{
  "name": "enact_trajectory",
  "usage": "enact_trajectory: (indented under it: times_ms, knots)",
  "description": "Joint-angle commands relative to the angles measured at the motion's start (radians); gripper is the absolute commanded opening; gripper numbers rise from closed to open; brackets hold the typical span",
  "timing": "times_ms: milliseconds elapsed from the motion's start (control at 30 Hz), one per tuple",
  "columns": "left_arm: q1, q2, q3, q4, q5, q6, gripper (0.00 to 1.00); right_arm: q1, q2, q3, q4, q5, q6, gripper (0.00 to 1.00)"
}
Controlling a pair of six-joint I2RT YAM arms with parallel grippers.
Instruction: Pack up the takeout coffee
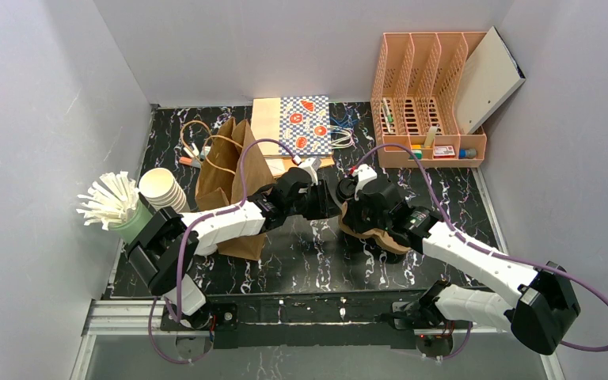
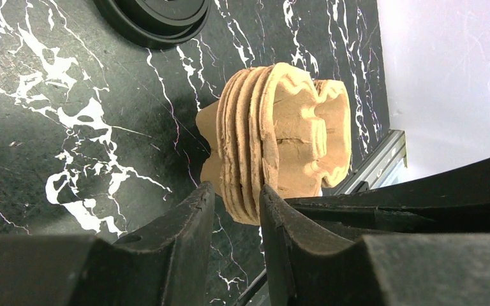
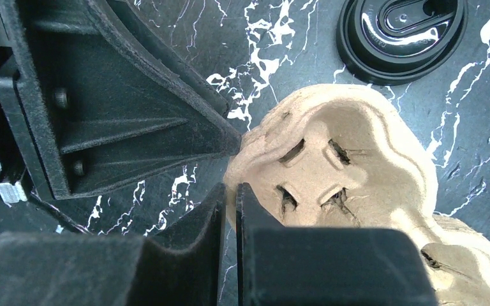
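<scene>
The left end effector (image 2: 236,194) straddles the edge of a stack of cardboard cup trays (image 2: 287,127) at mid-table (image 2: 51,127). The right end effector (image 3: 231,191) pinches one tray's rim. I cannot tell where the lidded coffee cups are.

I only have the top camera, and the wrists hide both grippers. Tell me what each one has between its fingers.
Observer: The left gripper straddles the stacked rims of the pulp cup carriers. Several layers sit between its fingers, and I can't tell if it is pinching them.
Operator: Now the right one.
Observer: The right gripper is shut on a thin rim of those carriers, jaws almost together.
Operator: Report anything lying under the arms.
Observer: A black lid lies flat just beyond the carriers, touching neither gripper.
</scene>
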Motion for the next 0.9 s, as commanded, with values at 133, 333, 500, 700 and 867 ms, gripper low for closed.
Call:
enact_trajectory:
  times_ms: [133,333,500,700,867]
  knots:
    - [0.000,0.026,0.022,0.011,0.025,0.005,0.34,0.005,-0.012,0.014,0.049,-0.010,0.001,0.06]
    - [0.000,0.054,0.025,0.001,0.028,0.005,0.33,0.005,-0.025,0.019,0.048,-0.005,0.000,0.06]
    - [0.000,0.066,0.019,0.007,0.024,0.004,0.30,0.005,-0.033,0.022,0.047,-0.003,-0.002,0.06]
    - [-0.001,0.088,0.009,-0.011,-0.015,0.023,0.29,0.005,-0.049,0.025,0.040,0.014,0.002,0.06]
    - [-0.001,0.091,-0.008,-0.025,-0.053,0.041,0.29,0.005,-0.075,0.060,-0.002,0.053,0.008,0.10]
